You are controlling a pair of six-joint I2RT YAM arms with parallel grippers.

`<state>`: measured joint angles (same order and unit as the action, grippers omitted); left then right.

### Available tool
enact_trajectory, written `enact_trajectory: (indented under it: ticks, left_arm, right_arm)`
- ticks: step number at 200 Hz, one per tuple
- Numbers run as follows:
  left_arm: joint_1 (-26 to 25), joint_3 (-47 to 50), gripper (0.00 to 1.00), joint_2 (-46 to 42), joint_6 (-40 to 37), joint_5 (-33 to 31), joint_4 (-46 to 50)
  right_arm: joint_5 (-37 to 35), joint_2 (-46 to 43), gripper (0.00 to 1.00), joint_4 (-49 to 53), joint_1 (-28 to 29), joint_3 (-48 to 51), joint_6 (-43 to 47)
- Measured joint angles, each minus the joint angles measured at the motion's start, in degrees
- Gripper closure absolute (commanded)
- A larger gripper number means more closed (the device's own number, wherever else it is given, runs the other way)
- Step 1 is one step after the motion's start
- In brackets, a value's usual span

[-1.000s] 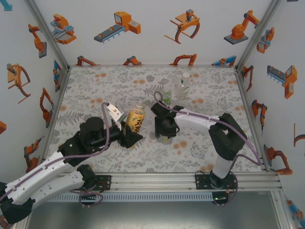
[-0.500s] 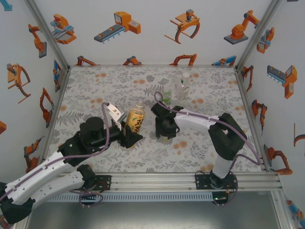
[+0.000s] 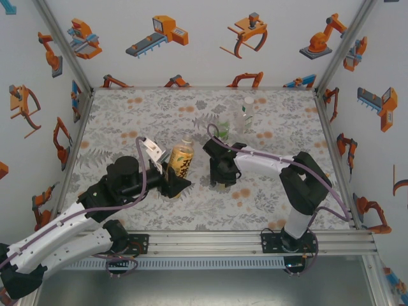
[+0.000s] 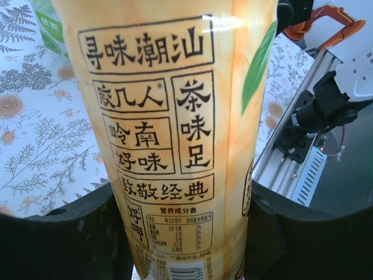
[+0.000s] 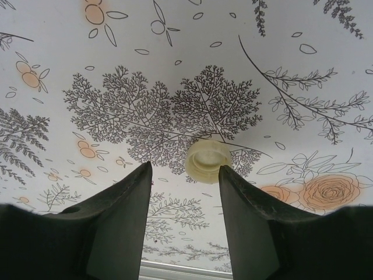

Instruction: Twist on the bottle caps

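The amber bottle (image 3: 180,159) with the yellow label (image 4: 175,116) is held up in the air left of the table's middle, its neck uncapped. My left gripper (image 3: 171,183) is shut on its lower body, a black finger (image 4: 70,233) pressing each side. A pale bottle cap (image 5: 208,161) lies open side up on the patterned cloth. My right gripper (image 5: 185,168) hangs low over it, open, with the cap just beyond the right fingertip (image 5: 224,172) and nothing between the fingers. From above, the right gripper (image 3: 223,178) sits at mid-table. The green bottle (image 3: 224,129) and the clear bottle (image 3: 247,113) stand further back.
An aluminium rail (image 3: 255,239) runs along the near edge, carrying both arm bases. Printed walls close the table on the left, back and right. The green bottle stands just behind the right gripper.
The right gripper's jaws have narrowed a little and it has shifted slightly to the right over the cap. The left arm and the amber bottle have not moved.
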<state>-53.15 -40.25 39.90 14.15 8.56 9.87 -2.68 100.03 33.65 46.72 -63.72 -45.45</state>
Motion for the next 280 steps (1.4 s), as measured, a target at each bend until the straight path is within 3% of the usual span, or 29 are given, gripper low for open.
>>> enact_trajectory:
  ticks: [280]
  left_arm:
    - [0.2, 0.0, 0.96, 1.8, 0.3, 0.3, 0.0]
  right_arm:
    - [-1.3, -1.6, 0.54, 0.0, 0.0, 1.8, -0.2]
